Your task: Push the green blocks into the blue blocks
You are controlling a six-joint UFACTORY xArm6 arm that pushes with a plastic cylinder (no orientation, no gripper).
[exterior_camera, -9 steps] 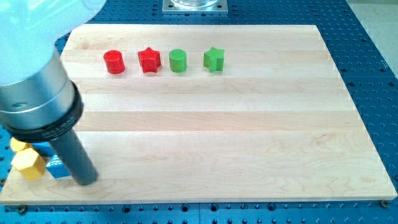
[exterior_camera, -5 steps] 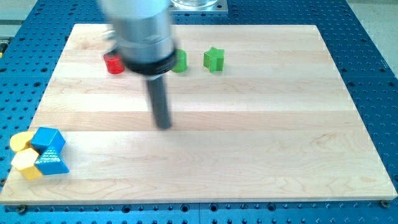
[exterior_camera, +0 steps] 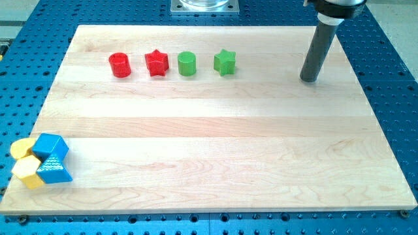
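A green cylinder (exterior_camera: 187, 63) and a green star (exterior_camera: 225, 62) stand in a row near the view's top, side by side. Two blue blocks sit at the bottom left corner: a blue cube (exterior_camera: 50, 146) and a blue wedge-like block (exterior_camera: 55, 170) just below it, touching. My tip (exterior_camera: 309, 79) rests on the board at the upper right, well to the right of the green star and apart from every block.
A red cylinder (exterior_camera: 120, 65) and a red star (exterior_camera: 157, 62) continue the top row to the left of the green blocks. Two yellow blocks (exterior_camera: 26, 171) (exterior_camera: 23, 148) press against the blue ones on their left. The wooden board (exterior_camera: 215, 163) lies on a blue perforated table.
My tip has swept from the bottom left beside the blue blocks, across the board's middle, to the upper right. The lower blue block and the yellow block beside it have moved slightly left.
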